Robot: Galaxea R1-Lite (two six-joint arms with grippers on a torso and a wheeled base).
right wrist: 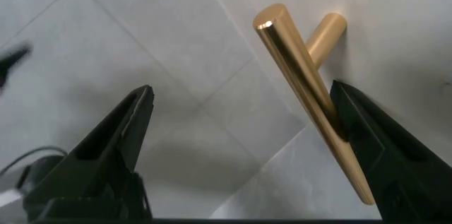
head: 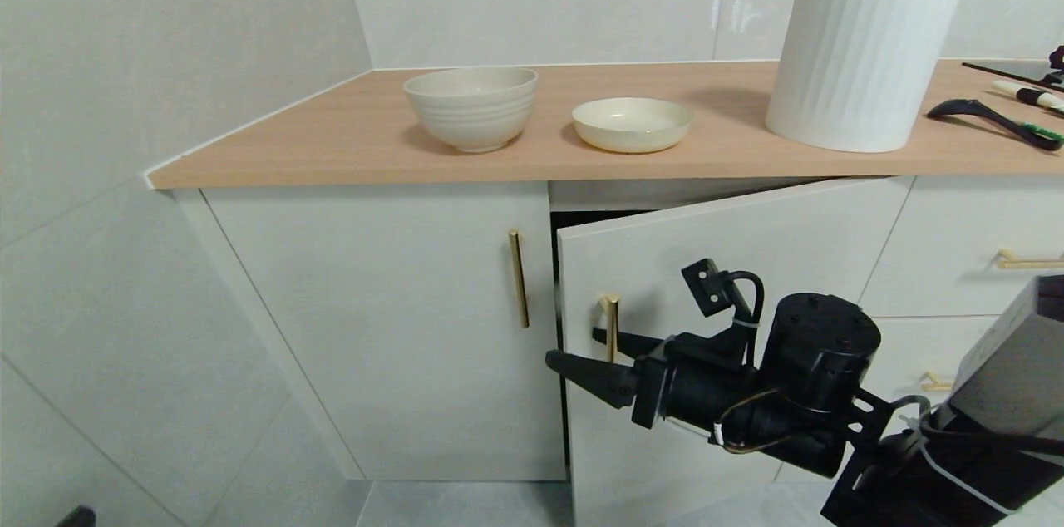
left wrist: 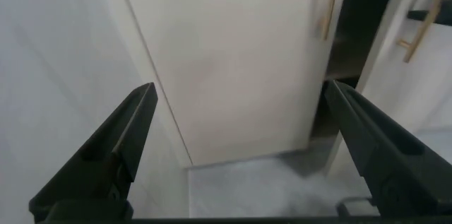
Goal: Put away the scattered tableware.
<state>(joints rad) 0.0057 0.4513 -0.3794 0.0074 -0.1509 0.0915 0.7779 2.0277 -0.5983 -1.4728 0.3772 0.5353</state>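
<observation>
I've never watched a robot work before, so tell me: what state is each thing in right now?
Left cabinet door: shut.
Right cabinet door: ajar.
Bowl: upright, empty, on the counter.
Shallow dish: upright, empty, on the counter.
Right gripper: open around the door handle.
Left gripper: open, empty.

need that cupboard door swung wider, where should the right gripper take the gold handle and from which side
Take the handle at mid-length of its upright bar, coming straight at the front of the door, right gripper fingers either side: it is slim, round and stands off the door.
</observation>
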